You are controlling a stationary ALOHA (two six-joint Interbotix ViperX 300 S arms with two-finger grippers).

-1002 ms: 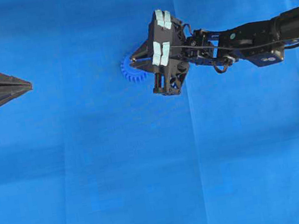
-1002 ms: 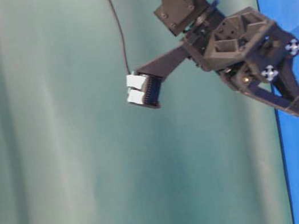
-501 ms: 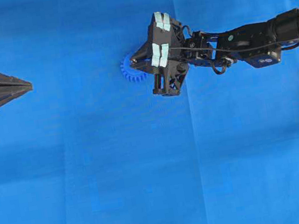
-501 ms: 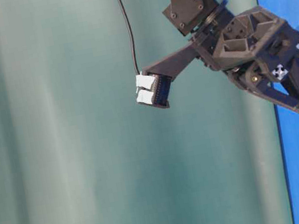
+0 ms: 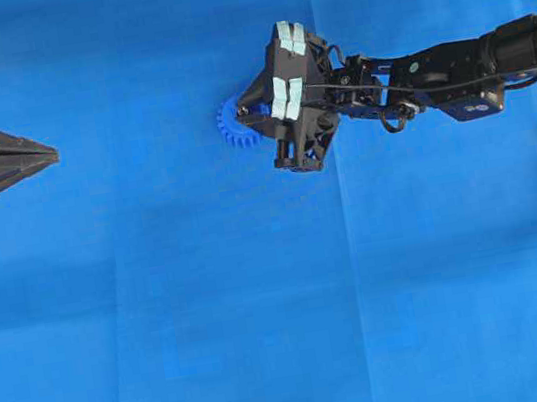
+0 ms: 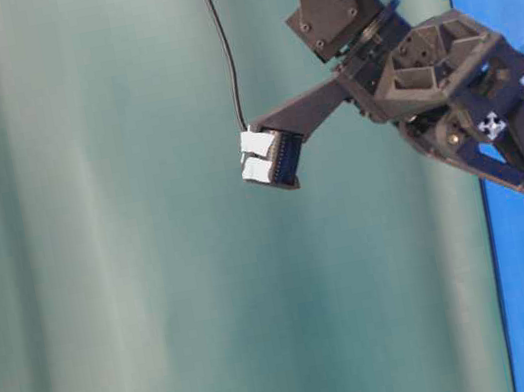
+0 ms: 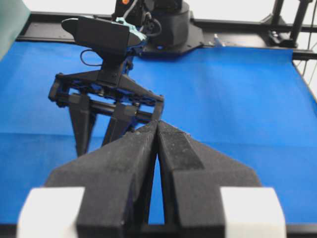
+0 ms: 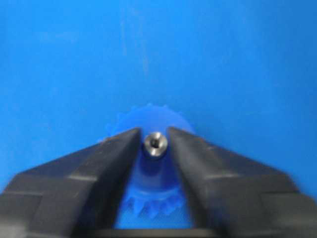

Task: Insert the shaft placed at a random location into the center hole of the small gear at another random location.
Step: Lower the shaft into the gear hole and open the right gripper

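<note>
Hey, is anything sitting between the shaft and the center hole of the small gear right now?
Nothing visible. In the right wrist view the shaft stands end-on at the middle of the small gear, between the right gripper fingers, which flank it. The center hole itself is hidden beneath it.
</note>
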